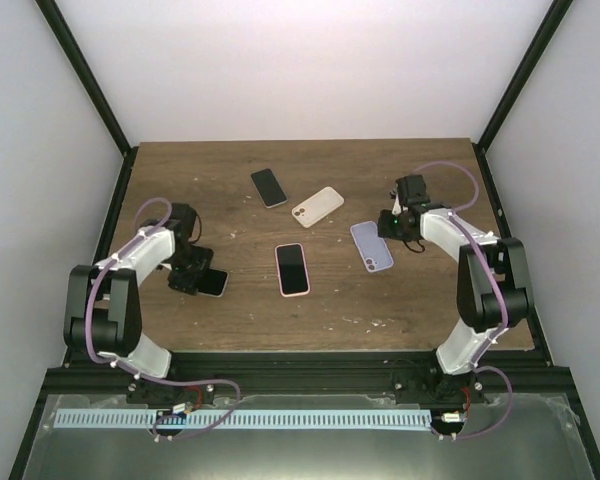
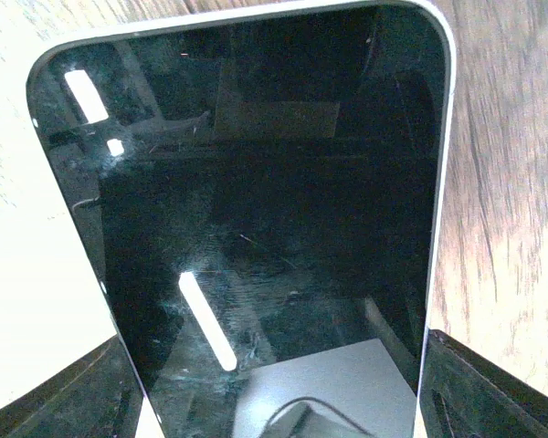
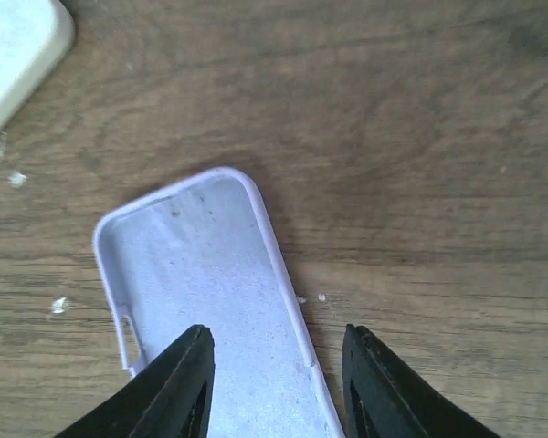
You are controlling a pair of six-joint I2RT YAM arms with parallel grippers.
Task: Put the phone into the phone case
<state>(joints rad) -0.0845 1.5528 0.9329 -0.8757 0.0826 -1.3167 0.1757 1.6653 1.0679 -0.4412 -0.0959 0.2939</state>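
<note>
The left pincer (image 2: 274, 339) pinches the black phone (image 2: 265, 210) across its width, a finger against each long edge. In the top view the phone sits low over the desk (image 1: 430, 300) at the left of the frame. The lilac phone case (image 3: 192, 265) lies open side up at the right of centre, well apart from the phone. The right pincer (image 3: 276, 330) is half spread astride the case's right wall, one finger over the inside and the other over bare wood, with a gap showing on both sides of the wall, so it grips nothing yet. That wall looks thin and soft, so a pinch on it alone would likely bend it or tilt the case up, leaving a warped mouth that the phone cannot seat into. If one finger touches before the other, the case could skid across the smooth wood. The phone's glossy edges give the left fingers little hold, so it might slip or swing on the way over. A pink-cased phone (image 1: 292, 268) lies between the two and could be clipped by a low carry. The cream case (image 1: 317, 207) lies near the lilac one, and a wide sweep could knock it.
</note>
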